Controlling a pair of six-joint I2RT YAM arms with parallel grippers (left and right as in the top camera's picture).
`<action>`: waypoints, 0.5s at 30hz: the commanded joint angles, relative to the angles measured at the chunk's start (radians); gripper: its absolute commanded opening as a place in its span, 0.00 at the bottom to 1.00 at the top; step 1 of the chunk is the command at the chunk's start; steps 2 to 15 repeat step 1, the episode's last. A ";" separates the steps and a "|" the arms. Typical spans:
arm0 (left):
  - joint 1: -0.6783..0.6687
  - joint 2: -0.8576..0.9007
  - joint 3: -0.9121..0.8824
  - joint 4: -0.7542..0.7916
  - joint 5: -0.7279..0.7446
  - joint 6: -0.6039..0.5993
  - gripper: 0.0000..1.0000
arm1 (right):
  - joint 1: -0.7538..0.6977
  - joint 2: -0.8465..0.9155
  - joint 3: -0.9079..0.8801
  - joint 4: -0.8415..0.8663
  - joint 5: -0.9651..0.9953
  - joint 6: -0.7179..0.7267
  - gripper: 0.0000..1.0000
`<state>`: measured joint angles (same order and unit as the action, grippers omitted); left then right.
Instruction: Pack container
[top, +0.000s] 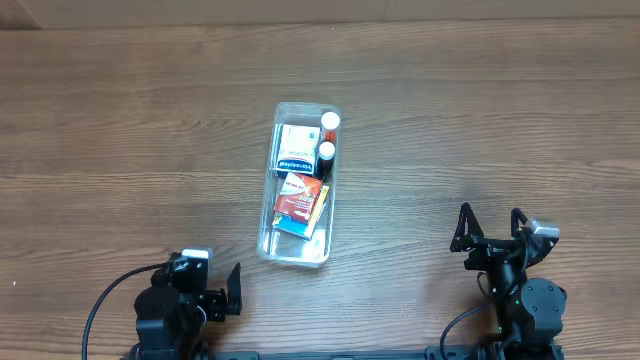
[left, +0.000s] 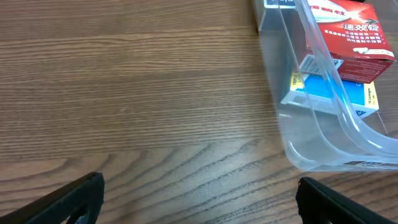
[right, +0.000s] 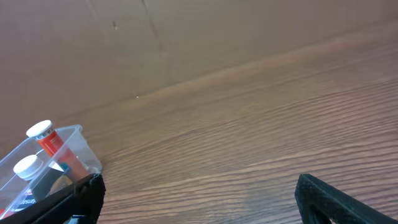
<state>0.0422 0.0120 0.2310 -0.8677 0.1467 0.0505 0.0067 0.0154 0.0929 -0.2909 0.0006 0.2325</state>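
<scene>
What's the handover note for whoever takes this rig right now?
Left gripper: open, holding nothing, near the table's front edge, apart from the container.
Right gripper: open, holding nothing, off to the container's right.
Container: mid-table, upright.
Done: inside are an orange bottle, a dark bottle, a white-and-blue box, a red box and a blue-and-yellow box under it.
Left: probably only a final check; neither gripper has anything to place.
</scene>
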 joint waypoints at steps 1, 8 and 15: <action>0.010 -0.008 -0.002 0.003 0.011 -0.021 1.00 | 0.000 -0.013 -0.006 0.010 0.006 0.000 1.00; 0.010 -0.008 -0.002 0.003 0.011 -0.021 1.00 | 0.000 -0.013 -0.006 0.010 0.006 0.000 1.00; 0.010 -0.008 -0.002 0.003 0.011 -0.021 1.00 | 0.000 -0.013 -0.006 0.010 0.006 0.000 1.00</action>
